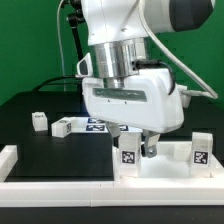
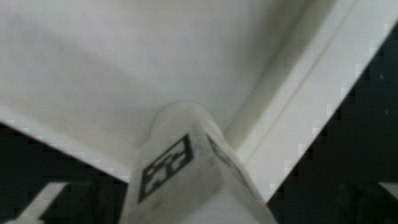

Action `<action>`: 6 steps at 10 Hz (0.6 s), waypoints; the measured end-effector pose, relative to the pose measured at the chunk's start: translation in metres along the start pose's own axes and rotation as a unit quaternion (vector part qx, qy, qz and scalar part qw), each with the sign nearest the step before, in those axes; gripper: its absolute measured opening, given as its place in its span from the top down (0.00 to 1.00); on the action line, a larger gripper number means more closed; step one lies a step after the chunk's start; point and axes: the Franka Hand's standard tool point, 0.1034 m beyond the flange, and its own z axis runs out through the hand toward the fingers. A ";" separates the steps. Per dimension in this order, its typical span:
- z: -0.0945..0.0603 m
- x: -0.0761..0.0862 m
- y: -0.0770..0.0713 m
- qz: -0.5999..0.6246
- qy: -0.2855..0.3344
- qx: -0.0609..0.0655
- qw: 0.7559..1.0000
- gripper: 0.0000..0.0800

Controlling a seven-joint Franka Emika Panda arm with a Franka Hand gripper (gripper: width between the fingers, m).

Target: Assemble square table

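Observation:
The white square table top [image 1: 170,166] lies at the front, on the exterior view's right. One white tagged leg [image 1: 129,151] stands upright on its near corner, and a second leg [image 1: 200,150] stands upright at the far right of the exterior view. My gripper [image 1: 138,142] hangs just over the first leg, open, with a finger on each side. In the wrist view that leg [image 2: 187,170] rises between the jaws, with dark gaps on both sides, against the top's pale surface and raised rim [image 2: 294,90]. Nothing is held.
Two loose white legs [image 1: 40,121] [image 1: 62,127] lie on the black table at the exterior view's left. The marker board [image 1: 95,125] lies beside them. A low white border rail [image 1: 10,158] runs along the front and left edge.

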 end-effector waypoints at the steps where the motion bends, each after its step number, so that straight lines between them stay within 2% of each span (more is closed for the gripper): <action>1: 0.000 0.004 0.001 -0.114 0.012 -0.002 0.993 0.19; 2: 0.000 0.005 0.003 -0.240 0.013 -0.014 0.971 0.19; 5: 0.001 0.006 0.004 -0.232 0.013 -0.013 0.973 0.22; 6: 0.001 0.006 0.004 -0.211 0.013 -0.013 0.977 0.45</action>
